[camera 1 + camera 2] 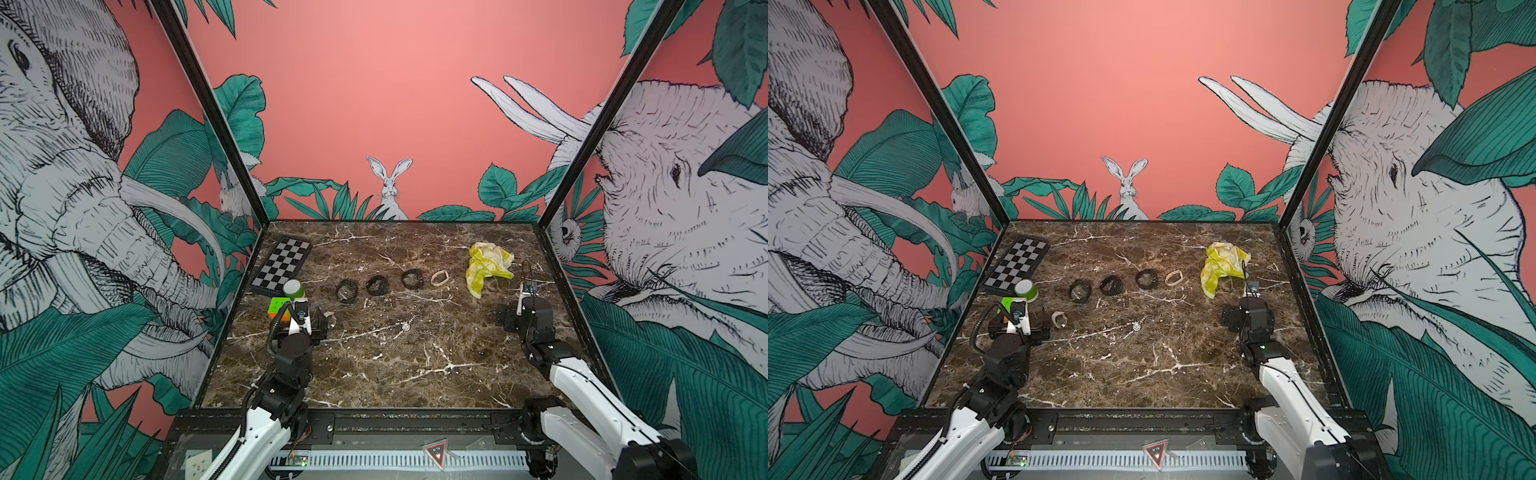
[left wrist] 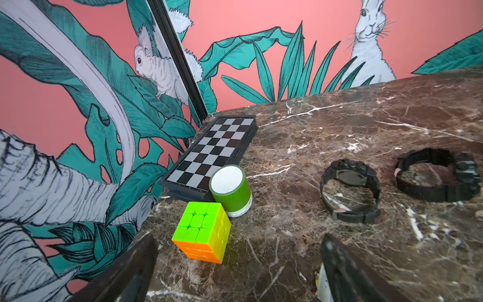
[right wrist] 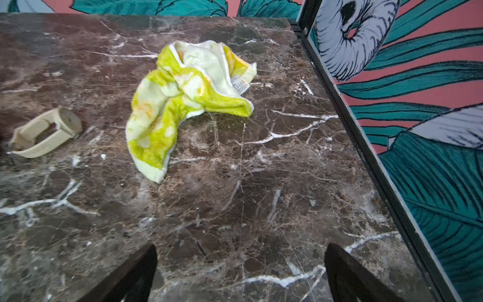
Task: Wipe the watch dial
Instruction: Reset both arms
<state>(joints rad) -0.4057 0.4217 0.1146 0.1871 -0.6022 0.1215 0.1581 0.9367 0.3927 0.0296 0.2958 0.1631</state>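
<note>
Far left: chessboard (image 1: pixel 282 266), green speaker (image 1: pixel 293 289), neon cube (image 2: pixel 202 232). Left gripper (image 2: pixel 239 240) beside the cube, jaws spread, holding nothing. Mid-table row: black watches (image 1: pixel 377 285), then beige watch (image 1: pixel 439 277). Yellow cloth (image 1: pixel 488 266) crumpled to their right; tag (image 3: pixel 240 84) print unreadable. Right gripper (image 3: pixel 241 248) near the cloth, spread, holding nothing.

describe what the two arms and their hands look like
The left arm and right arm are white shells with black joints and wrists. A ribbed black cable runs along the left; a thin black wire loops over the right wrist. The left hand and right hand each have two flat black fingers.
</note>
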